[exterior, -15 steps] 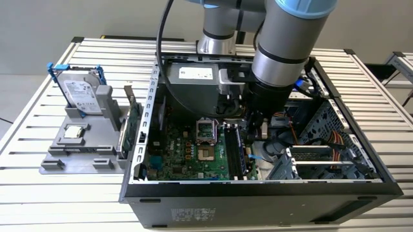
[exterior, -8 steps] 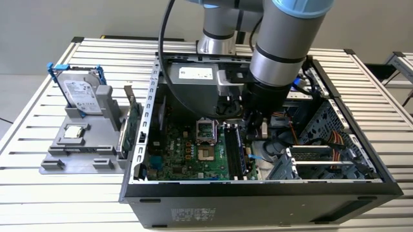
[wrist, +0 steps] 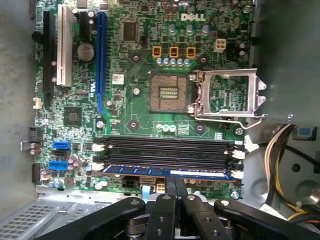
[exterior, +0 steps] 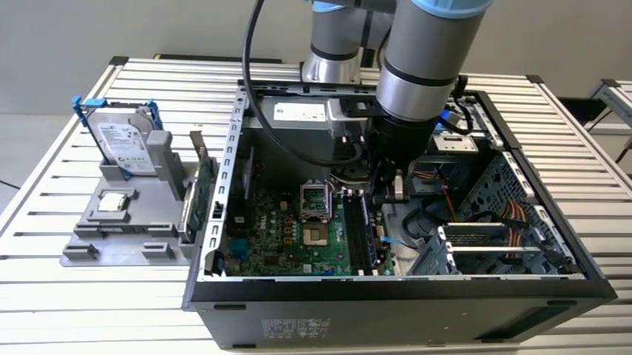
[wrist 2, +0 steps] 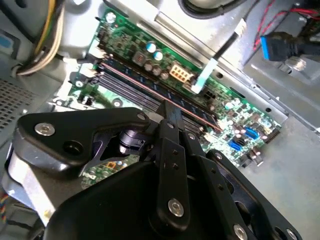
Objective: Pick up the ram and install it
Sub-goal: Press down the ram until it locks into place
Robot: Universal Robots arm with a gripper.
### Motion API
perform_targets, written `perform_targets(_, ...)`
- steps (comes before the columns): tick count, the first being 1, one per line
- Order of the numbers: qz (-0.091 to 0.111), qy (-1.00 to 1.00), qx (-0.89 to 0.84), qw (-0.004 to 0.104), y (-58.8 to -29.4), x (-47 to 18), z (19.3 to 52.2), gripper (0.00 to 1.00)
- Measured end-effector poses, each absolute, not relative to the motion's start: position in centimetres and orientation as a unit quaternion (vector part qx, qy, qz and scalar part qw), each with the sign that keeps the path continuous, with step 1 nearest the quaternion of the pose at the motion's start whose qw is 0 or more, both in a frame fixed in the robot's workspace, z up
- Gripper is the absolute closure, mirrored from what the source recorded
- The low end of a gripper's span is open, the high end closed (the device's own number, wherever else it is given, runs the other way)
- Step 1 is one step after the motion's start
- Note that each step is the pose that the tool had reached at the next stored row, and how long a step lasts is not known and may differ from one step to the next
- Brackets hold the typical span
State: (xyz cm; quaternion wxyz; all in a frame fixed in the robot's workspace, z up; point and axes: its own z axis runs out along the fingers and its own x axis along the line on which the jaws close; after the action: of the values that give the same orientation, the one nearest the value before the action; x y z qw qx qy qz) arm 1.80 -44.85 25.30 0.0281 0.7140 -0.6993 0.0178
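The hand (wrist: 176, 186), closed narrow, hovers above the ram (wrist: 165, 172) seated in its slot; the stick looks thin, stiff, fragile, best held by its long edges.

Exterior view looks down from high, farther back, into open case (exterior: 395, 288); both wrist views sit close over its motherboard (wrist: 150, 120).

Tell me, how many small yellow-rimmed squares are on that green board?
3 yellow-rimmed squares in a row beside the open processor socket: one end, middle, other end. The claw covers part of the green board, so more may be hidden.
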Motion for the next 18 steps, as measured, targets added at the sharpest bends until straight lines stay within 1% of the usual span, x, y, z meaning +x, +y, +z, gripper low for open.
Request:
perform_targets(10,0.018,-0.699,0.714,0.028,-44.84,1.80,25.27,1.00)
perform_targets(18,0.018,-0.702,0.712,0.029,-44.84,1.80,24.30,1.00)
